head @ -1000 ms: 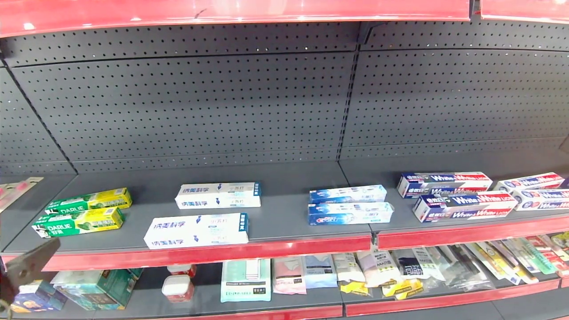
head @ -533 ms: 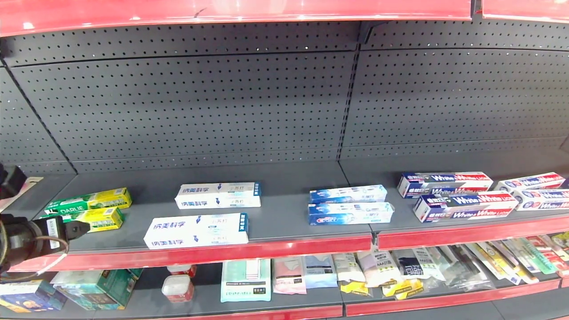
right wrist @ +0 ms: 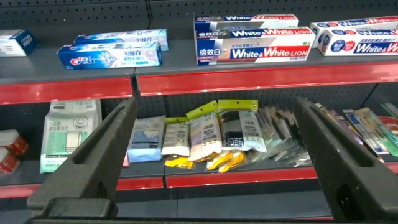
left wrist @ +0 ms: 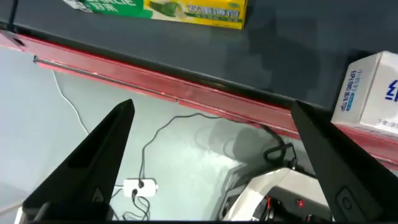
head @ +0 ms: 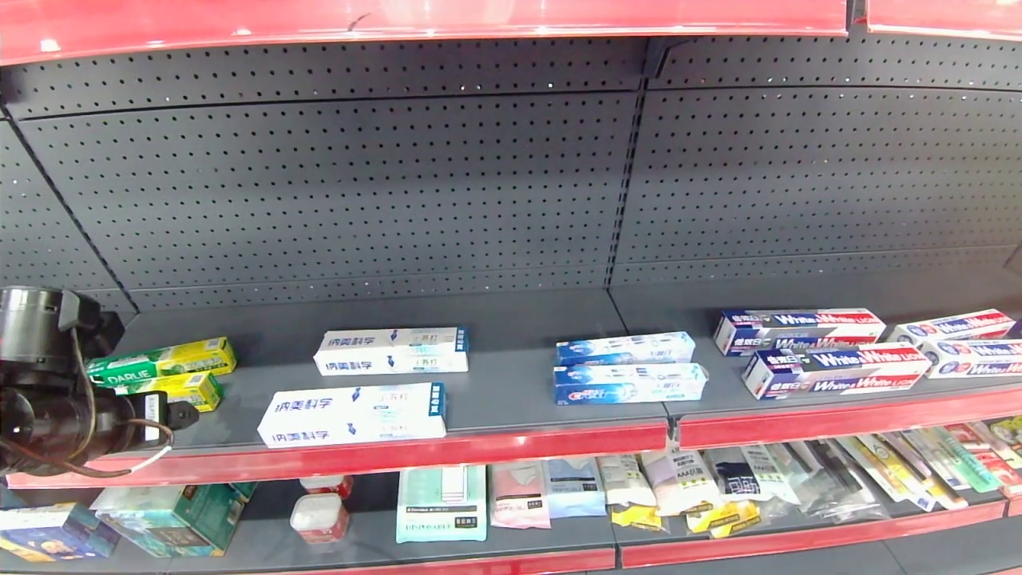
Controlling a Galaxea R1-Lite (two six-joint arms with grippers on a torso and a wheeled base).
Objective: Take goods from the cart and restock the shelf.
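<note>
Lying flat on the grey shelf [head: 511, 319], just behind its red lip [head: 399, 455], the front white box [head: 351, 414] is sitting with a second white box [head: 391, 350] directly behind it. To the left of the front white box, two green-and-yellow boxes [head: 164, 359] are lying one behind the other. The left arm [head: 72, 415] is hanging in front of them, covering part of the nearer one. The left gripper [left wrist: 212, 106] is holding its two dark fingers wide apart with nothing between them. It is sitting higher than the front white box and out past the lip, over a pale floor [left wrist: 186, 162] where a thin cable [left wrist: 155, 134] is trailing.

To the right of the front white box, two blue boxes [head: 629, 383] are lying one behind the other. Farther right again, four red, white and blue boxes [head: 834, 370] are lying in two pairs.

The right gripper [right wrist: 216, 99] is also standing spread, its fingers gripping nothing. It is hanging out in front of the shelving, to the right of the front white box and lower than it. Below the front white box, a lower shelf [head: 559, 551] is carrying two small jars [head: 319, 517], and flat pouches [head: 441, 503] are lying in a row to their right.
</note>
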